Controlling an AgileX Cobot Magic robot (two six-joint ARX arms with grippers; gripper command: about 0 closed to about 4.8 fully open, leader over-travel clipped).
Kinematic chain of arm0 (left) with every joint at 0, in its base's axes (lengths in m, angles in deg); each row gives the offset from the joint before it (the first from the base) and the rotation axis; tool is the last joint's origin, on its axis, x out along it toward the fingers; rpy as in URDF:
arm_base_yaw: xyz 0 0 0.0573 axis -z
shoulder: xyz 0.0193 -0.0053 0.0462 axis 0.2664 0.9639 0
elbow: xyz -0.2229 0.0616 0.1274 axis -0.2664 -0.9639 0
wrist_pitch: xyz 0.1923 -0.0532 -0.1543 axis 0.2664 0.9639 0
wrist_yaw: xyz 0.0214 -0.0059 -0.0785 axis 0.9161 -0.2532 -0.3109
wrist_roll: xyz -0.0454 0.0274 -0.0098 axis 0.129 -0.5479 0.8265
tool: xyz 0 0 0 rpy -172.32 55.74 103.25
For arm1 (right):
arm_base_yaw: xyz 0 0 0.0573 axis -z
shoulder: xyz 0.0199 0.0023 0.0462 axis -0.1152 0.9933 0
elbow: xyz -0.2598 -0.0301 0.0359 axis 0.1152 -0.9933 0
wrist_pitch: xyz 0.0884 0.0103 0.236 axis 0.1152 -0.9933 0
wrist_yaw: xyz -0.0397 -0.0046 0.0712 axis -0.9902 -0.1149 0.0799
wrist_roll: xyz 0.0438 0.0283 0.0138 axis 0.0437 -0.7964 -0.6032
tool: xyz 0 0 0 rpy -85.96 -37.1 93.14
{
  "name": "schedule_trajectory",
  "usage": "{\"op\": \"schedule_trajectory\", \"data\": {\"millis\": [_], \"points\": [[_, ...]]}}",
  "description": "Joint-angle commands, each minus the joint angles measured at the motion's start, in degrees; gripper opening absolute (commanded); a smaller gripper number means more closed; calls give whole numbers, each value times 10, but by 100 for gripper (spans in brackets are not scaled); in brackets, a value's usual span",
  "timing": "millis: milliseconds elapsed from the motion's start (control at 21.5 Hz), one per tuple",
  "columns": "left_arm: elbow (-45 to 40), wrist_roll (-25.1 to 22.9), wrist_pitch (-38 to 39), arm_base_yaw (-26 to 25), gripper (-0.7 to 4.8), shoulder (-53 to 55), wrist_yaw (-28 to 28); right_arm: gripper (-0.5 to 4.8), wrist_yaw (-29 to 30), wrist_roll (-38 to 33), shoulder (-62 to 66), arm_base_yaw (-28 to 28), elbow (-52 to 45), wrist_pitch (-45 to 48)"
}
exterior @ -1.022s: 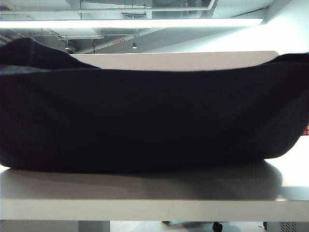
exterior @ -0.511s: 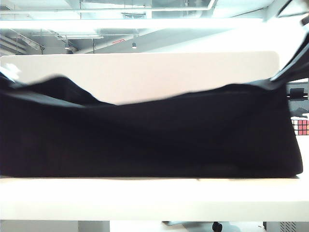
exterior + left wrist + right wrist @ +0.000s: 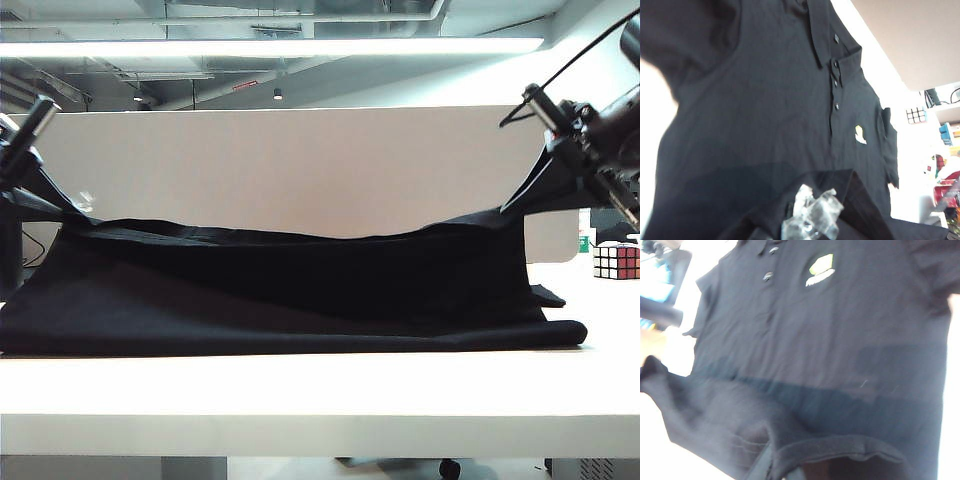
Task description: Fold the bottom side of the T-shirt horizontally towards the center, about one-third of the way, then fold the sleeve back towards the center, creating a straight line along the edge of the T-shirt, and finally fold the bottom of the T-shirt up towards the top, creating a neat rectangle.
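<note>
Two pincers, left pincer [image 3: 45, 195] and right pincer [image 3: 535, 185], each pinch a hem [image 3: 300, 237] corner above the worktop [image 3: 300, 390]; the soft, limp shirt [image 3: 280, 300] sags between, best held at corners.

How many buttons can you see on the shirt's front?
3 on the T-shirt in the left wrist view: one on the collar, two down the placket. A fourth may hide at the placket's top.

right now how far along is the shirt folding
Mid first fold, by the look of it. Both end effectors, left and right, are shut on the hem, carrying it over the shirt toward the collar. Left: lay it down, release, then the later folds.
</note>
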Motion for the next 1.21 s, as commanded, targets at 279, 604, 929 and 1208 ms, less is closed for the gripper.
{"op": "schedule_trajectory", "data": {"millis": [279,604,929,1208], "points": [[57,-17,-31,30,-6,108,25,-3,-54,2,55,0,7,74],[71,-36,-40,40,-6,132,67,3,-92,5,65,1,7,110],[71,-53,-87,40,161,130,72,357,-72,30,65,5,7,237],[74,-54,-126,8,161,115,154,356,-90,31,65,37,29,159]]}}
